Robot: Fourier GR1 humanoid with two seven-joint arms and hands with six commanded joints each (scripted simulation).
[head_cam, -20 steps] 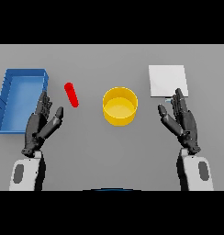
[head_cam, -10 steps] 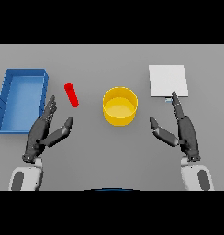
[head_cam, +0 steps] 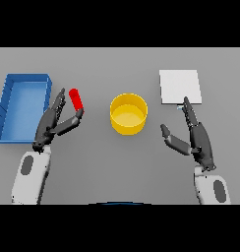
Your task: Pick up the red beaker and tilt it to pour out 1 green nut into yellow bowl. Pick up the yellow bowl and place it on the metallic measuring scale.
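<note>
The table (head_cam: pixel 117 69) is plain grey. At its middle sits a yellow bowl (head_cam: pixel 128 114), uniform in colour. Left of the bowl stands a bright red beaker (head_cam: pixel 75 99), and farther left a blue tray (head_cam: pixel 23 103). Right of the bowl, the scale (head_cam: pixel 179 86) is pale grey-white. Both hands (head_cam: pixel 55 123) (head_cam: pixel 193 135) are dark grey, on white arms.

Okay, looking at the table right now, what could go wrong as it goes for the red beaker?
1. The red beaker stands upright on the table; the left hand, fingers open beside it, may knock it away rather than enclose it.
2. The blue tray sits just left of that hand, so a wide approach might bump its wall.
3. The yellow bowl is close to the beaker's right; a pushed beaker might tip into it.
</note>
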